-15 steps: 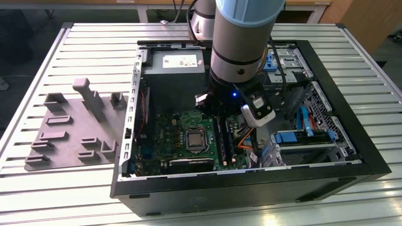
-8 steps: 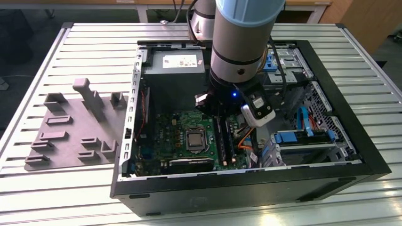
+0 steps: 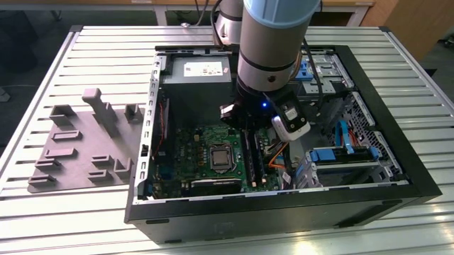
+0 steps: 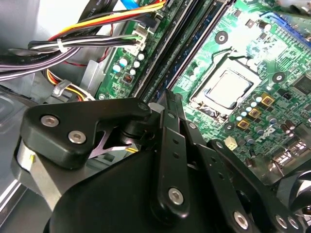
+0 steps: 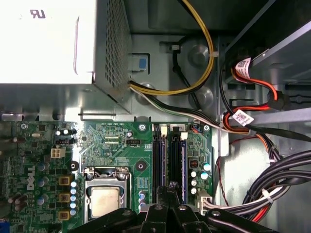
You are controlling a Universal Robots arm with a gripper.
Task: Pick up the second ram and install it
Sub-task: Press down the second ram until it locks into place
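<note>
You see the open computer case (image 3: 397, 159) filling the centre of the exterior view, lying on a slatted table (image 3: 92, 42). The grey fixture plate (image 3: 85, 146) sits at the frame's left, beside the case. The arm (image 3: 269, 48) descends from the top centre into the case. Inside, the motherboard (image 3: 206, 154) occupies the lower middle. The gripper (image 5: 170, 191) hangs over the memory slots (image 5: 170, 155), its fingers (image 4: 170, 111) drawn together, shut on nothing and clear of the second ram (image 5: 183, 162), a thin board standing edge-up in the slot area in the first wrist view.
</note>
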